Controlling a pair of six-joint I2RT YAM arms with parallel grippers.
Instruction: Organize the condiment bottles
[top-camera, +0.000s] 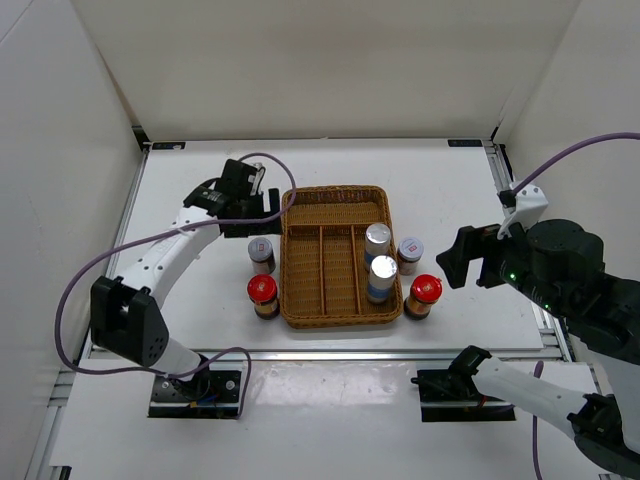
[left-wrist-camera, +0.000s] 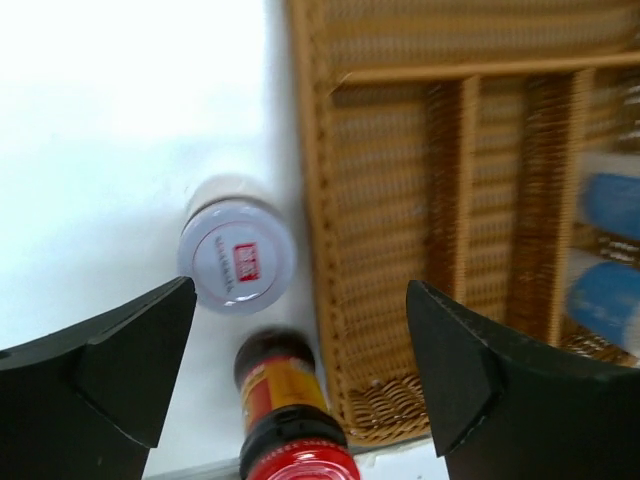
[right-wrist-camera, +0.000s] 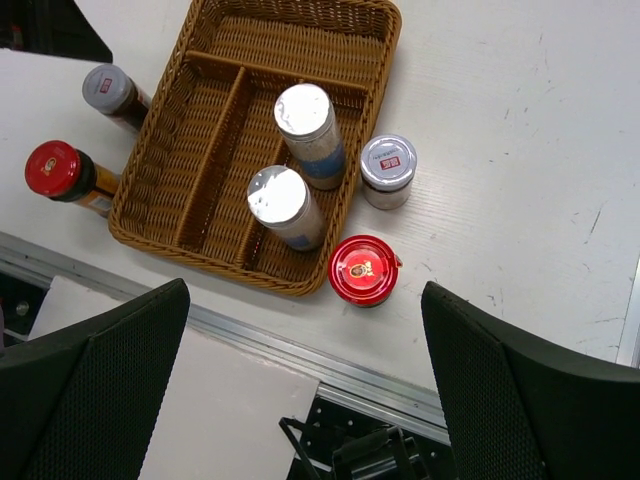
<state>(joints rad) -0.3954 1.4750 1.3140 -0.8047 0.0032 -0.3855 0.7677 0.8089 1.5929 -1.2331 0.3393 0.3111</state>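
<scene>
Just off the tray (top-camera: 335, 192) at its 9 o'clock side stands the left jar (top-camera: 261, 252), with the left red bottle (top-camera: 263, 292) close by at 8 o'clock. The right jar (top-camera: 410, 250) and right red bottle (top-camera: 422, 292) mirror them at 3 and 4 o'clock, and both tall bottles (top-camera: 377, 240) stand upright in the tray's rightmost lane. The left gripper (top-camera: 268, 205) hovers near the tray's 10 o'clock corner with its fingers (left-wrist-camera: 120, 360) spread wide and nothing between them. Its wrist view shows the left jar's lid nearer one finger than the other, while the other finger hangs over the wicker. The step in hand looks like picking up that jar. To do it well, the gripper should first slide toward 9 o'clock until the lid sits midway between the fingers. It should then drop straight down and close on the jar's body under the lid, not on the lid. The gap between jar and tray wall looks narrow, so the tray-side finger must slip in without snagging the weave. The red bottle at the jar's 6 o'clock is near enough to be knocked over. The jar should rise above the wall before it crosses to a free lane. The right gripper (top-camera: 458, 265) is held high at 3 o'clock, spread and holding nothing, well apart from the work.
</scene>
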